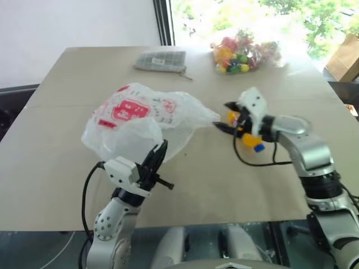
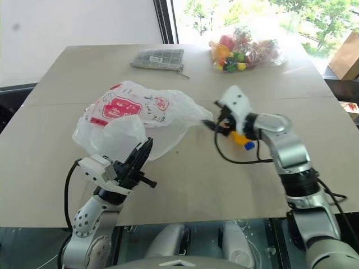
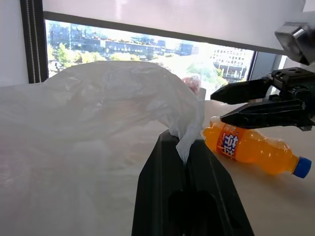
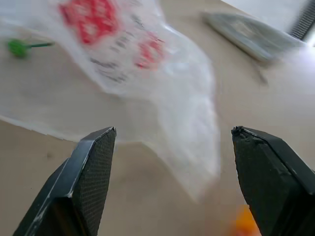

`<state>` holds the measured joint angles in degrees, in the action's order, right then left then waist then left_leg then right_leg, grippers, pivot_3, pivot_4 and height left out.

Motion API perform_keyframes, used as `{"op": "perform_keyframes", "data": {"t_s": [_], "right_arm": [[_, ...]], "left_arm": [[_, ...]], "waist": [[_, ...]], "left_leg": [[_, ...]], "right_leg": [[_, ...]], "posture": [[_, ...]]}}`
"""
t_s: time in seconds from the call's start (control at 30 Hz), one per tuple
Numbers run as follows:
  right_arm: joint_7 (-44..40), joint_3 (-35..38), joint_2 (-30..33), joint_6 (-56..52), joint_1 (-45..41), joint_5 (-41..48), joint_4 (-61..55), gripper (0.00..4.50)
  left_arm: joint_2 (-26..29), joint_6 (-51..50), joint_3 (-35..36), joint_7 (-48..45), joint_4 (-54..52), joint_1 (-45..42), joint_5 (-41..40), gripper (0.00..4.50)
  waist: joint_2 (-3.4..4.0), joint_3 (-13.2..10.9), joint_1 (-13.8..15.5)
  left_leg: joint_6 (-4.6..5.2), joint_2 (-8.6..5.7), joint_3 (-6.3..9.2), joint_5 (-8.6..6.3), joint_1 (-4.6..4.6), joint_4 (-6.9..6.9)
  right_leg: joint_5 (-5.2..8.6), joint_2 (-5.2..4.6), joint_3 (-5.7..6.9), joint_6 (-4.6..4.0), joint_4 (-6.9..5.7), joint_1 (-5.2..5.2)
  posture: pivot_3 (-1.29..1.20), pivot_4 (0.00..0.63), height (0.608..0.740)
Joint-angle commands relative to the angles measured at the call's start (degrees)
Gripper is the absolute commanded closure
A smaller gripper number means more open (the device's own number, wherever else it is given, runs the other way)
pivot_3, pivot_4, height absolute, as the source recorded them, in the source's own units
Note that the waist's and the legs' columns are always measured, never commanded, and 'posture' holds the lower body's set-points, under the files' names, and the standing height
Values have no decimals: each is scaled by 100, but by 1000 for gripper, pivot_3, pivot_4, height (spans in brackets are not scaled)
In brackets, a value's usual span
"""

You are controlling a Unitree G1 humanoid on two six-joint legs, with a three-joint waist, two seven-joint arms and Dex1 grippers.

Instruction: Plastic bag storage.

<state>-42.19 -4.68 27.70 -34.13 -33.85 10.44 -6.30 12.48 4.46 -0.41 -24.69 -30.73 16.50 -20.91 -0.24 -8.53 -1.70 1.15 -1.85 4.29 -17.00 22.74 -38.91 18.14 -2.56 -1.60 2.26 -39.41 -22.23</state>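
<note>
While the thin crinkly translucent-white plastic bag with red print (image 1: 134, 120) sits puffed on the beige worktop (image 1: 56, 168), handling notes below.

bag location: mid-worktop, on the robot's left half; one tail of film stretches toward the small orange soda bottle with a blue cap (image 3: 251, 150), the rest billows up loosely.
left gripper (image 1: 156, 162): jaws pressed together, pinching a fold of the bag's near edge; in the left wrist view the film rises out from between the two black fingers (image 3: 162, 187).
right gripper (image 2: 216, 124): jaws spread, holding nothing; it hovers just beside the bag's stretched tail and over the bottle, and the right wrist view looks between the fingers at the printed film.
weight: looks near weightless; likely to drift or lift with any arm motion.
stiffness: none; soft film, collapses and springs back, traps air.
grip feel: slick, thin; a shallow pinch may slip out, so bunch several layers.
fragility: tears if yanked against the left-hand pinch; pull gently.
where to grab: my pick is the gathered tail nearest the bottle, or a loop handle, though I cannot tell where the handles lie in the crumple.
risk: bottle sits right under the right gripper; a closing sweep could knock or roll it.
other items: grey checked flat pouch (image 1: 161, 59) and clear bag of colourful small items (image 1: 244, 53) lie beyond the bag, well apart.
</note>
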Motion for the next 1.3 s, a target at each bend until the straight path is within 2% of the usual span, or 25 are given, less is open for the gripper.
{"op": "perform_keyframes", "data": {"t_s": [0.03,0.13,0.23,0.4,0.6,0.63,0.67,0.7,0.73,0.77,0.93,1.07,1.17,1.3], "right_arm": [[357,418,338,-747,271,-3,-670,712],[879,757,294,-1748,504,100,-1062,712],[1000,725,198,-2363,626,279,-1287,28],[1250,534,-15,-2655,933,339,-1332,28],[1508,449,-163,-2112,921,190,-945,28],[1451,382,-110,-1976,887,168,-906,536],[1367,263,-27,-1829,870,123,-883,758],[1301,153,31,-1686,860,72,-864,1223],[1264,86,64,-1592,855,41,-846,1558],[1257,58,58,-1536,846,41,-831,1710],[809,-73,30,-817,601,209,-921,1710],[-413,-378,-344,175,526,1003,-1411,1710],[-1115,-1176,-145,665,639,684,-1351,1710],[-1282,-1670,-110,1046,347,239,-834,1710]], "left_arm": [[16,98,2,-31,-75,-42,7,4500],[-6,133,-36,-22,20,-104,97,4500],[-12,176,-117,-49,69,-125,194,4500],[-15,203,-151,-36,82,-147,269,4500],[12,202,-134,8,53,-134,346,4500],[15,198,-117,20,49,-132,347,4500],[18,197,-110,26,49,-128,346,4500],[18,202,-113,29,57,-127,354,4500],[19,206,-119,30,64,-127,361,4500],[18,210,-126,31,70,-128,367,4500],[1,167,-133,75,16,-163,394,4500],[-25,168,-168,80,41,-208,416,4500],[-70,179,-243,92,13,-271,388,4500],[-103,167,-319,85,-23,-350,368,4500]], "waist": [[0,0,14],[0,0,48],[1,0,48],[1,0,91],[1,0,88],[1,0,88],[1,0,87],[1,0,86],[1,0,86],[1,0,86],[2,-1,68],[3,-4,64],[3,-3,70],[-4,-5,138]], "left_leg": [[0,2,0,0,0,0],[0,6,0,0,1,2],[1,5,-10,0,-2,1],[1,5,-8,0,-2,1],[1,4,-9,0,-2,0],[1,4,-8,0,-3,0],[1,4,-8,0,-3,0],[1,4,-8,0,-3,0],[1,4,-9,0,-3,-1],[1,4,-9,0,-2,-2],[1,7,-9,1,-3,-2],[1,7,-10,0,-2,-2],[1,14,-7,0,-2,-1],[2,0,6,0,0,-21]], "right_leg": [[0,2,1,0,0,0],[0,4,-1,0,0,0],[0,5,-11,0,-2,0],[0,6,-7,0,-2,1],[0,7,-7,0,-3,1],[0,8,-7,0,-3,1],[0,8,-7,0,-3,1],[0,8,-6,0,-3,1],[0,8,-7,0,-3,1],[0,8,-7,0,-3,1],[0,12,-8,0,-3,0],[0,14,-8,0,-3,-1],[0,22,-8,0,0,-1],[-1,2,9,1,8,14]], "posture": [[0,150,740],[0,150,740],[0,150,740],[0,150,740],[0,150,740],[0,150,740],[0,150,740],[0,150,740],[0,150,740],[0,150,740],[0,150,740],[0,150,740],[0,150,740],[0,150,740]]}}
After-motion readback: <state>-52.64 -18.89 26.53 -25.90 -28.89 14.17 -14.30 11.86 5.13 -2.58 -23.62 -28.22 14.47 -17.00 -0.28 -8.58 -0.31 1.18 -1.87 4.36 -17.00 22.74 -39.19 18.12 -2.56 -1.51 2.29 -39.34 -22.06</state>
